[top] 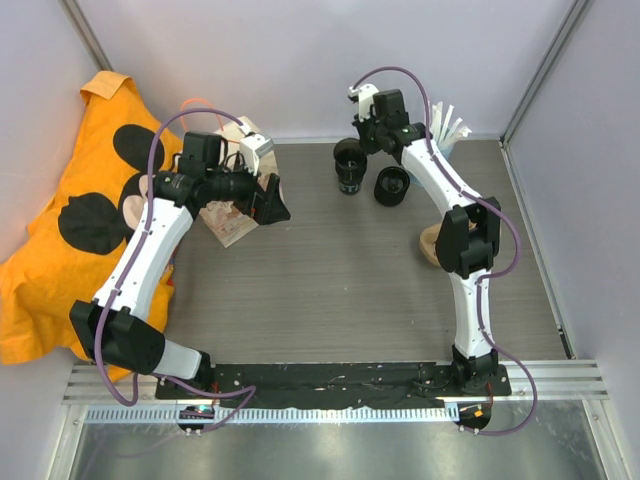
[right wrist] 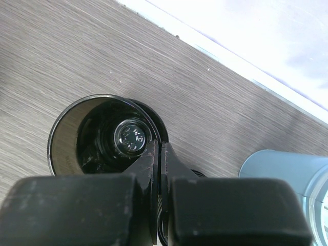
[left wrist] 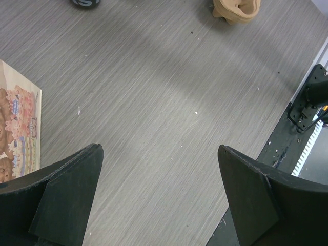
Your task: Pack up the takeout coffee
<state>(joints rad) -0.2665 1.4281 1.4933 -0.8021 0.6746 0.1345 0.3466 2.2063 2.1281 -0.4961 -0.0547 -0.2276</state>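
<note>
A small black takeout coffee cup (right wrist: 77,133) stands at the back of the table, seen in the top view as the left black cup (top: 349,165). My right gripper (right wrist: 158,144) is shut on its rim, one finger inside the cup and one outside; in the top view the right gripper (top: 362,140) sits just over that cup. A second black cup (top: 391,186) stands just to its right. My left gripper (left wrist: 160,154) is open over bare table, with nothing between its fingers. It hangs beside the printed paper bag (top: 236,218), whose edge (left wrist: 15,133) shows at the left.
A light blue cup of white straws (top: 447,128) stands at the back right, close to my right gripper (right wrist: 287,174). A tan pulp cup tray (top: 430,246) lies under the right arm. An orange cloth with black spots (top: 60,240) covers the left side.
</note>
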